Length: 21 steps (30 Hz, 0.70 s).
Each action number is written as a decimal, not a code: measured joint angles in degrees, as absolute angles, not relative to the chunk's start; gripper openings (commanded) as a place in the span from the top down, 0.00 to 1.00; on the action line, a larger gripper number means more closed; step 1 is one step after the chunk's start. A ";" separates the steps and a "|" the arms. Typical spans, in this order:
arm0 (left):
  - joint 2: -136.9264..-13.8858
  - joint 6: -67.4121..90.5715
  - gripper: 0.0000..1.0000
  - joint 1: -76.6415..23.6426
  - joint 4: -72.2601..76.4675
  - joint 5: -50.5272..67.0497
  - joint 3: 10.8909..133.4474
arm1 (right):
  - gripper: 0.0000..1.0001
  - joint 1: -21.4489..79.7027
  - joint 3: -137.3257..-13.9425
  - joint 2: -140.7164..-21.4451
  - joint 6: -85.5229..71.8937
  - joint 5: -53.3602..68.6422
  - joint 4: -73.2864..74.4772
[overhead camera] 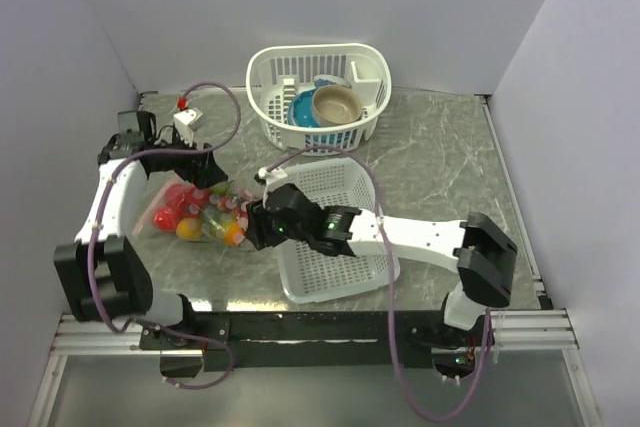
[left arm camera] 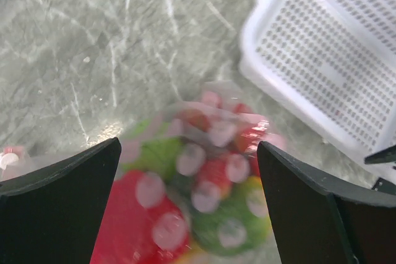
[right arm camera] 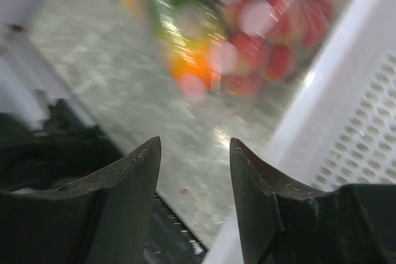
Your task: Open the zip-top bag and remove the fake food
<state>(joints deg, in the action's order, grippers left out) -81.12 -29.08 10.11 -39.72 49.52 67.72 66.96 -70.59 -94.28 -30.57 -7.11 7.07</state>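
The zip-top bag lies on the marble table left of centre, filled with the fake food in red, orange, yellow and green. My left gripper is open just above the bag's far end. In the left wrist view its wide-apart fingers straddle the blurred bag and the food below. My right gripper is open and empty at the bag's right end, close to it. In the right wrist view the bag lies ahead of the fingertips. I cannot make out the zip strip.
A flat white mesh basket lies under my right arm, right of the bag; it also shows in the left wrist view and the right wrist view. A taller white basket at the back holds a blue bowl and a tan bowl. Walls enclose the table.
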 measured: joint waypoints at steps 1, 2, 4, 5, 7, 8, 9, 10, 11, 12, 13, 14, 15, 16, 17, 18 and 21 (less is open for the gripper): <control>-83.29 -29.28 0.01 10.09 -39.70 49.25 68.64 | 0.44 66.92 -70.63 -95.59 -30.85 -7.84 7.79; -85.14 -29.63 0.01 10.09 -39.83 48.99 69.32 | 0.44 66.87 -70.91 -96.88 -31.09 -8.78 8.86; -88.09 -30.83 0.01 10.09 -40.51 48.27 70.13 | 0.44 66.92 -72.01 -99.85 -31.90 -11.31 11.03; -88.92 -31.38 0.01 10.09 -41.12 47.77 70.15 | 0.43 67.16 -73.10 -101.16 -32.03 -13.39 12.53; -89.25 -32.10 0.01 9.74 -41.93 45.69 70.00 | 0.43 68.03 -74.41 -102.59 -32.10 -17.76 15.55; -89.14 -32.40 0.01 9.39 -41.98 44.49 70.00 | 0.43 68.38 -74.85 -102.83 -32.03 -19.73 16.80; -88.95 -32.73 0.01 8.84 -41.82 43.22 70.00 | 0.44 69.01 -75.57 -103.13 -31.88 -22.37 18.57; -88.84 -33.10 0.01 8.32 -41.78 42.22 70.00 | 0.44 69.73 -76.58 -103.55 -31.70 -24.82 20.01; -88.77 -33.47 0.01 7.79 -41.78 41.21 69.97 | 0.45 70.63 -77.78 -104.18 -31.68 -27.16 21.39; -88.75 -33.67 0.01 7.40 -41.78 40.42 69.93 | 0.45 71.31 -78.94 -104.86 -31.70 -28.75 22.55; -88.75 -33.78 0.01 7.07 -41.67 39.86 69.78 | 0.45 71.81 -80.62 -105.84 -31.79 -30.46 23.90; -88.66 -33.87 0.01 6.85 -41.60 39.18 69.45 | 0.46 72.34 -82.00 -106.87 -31.94 -31.27 24.75; -88.51 -33.89 0.01 6.83 -41.52 38.57 68.88 | 0.46 72.62 -82.94 -107.66 -32.14 -31.73 25.39; -88.25 -33.91 0.01 6.96 -41.54 38.00 68.20 | 0.46 72.60 -83.33 -108.20 -32.27 -31.94 25.67; -87.68 -34.04 0.01 7.27 -41.32 37.54 67.09 | 0.44 72.40 -83.35 -108.57 -32.56 -31.94 25.85; -86.91 -34.24 0.01 7.70 -41.43 37.28 65.82 | 0.43 72.01 -83.22 -108.86 -32.73 -31.86 26.00; -84.14 -35.09 0.01 9.87 -41.89 37.06 62.46 | 0.37 71.40 -80.95 -108.44 -30.92 -30.37 22.76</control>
<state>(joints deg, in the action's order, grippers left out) -84.14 -35.09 9.87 -41.89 37.06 62.46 71.40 -80.95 -108.44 -30.92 -30.37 22.76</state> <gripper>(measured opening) 0.994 0.593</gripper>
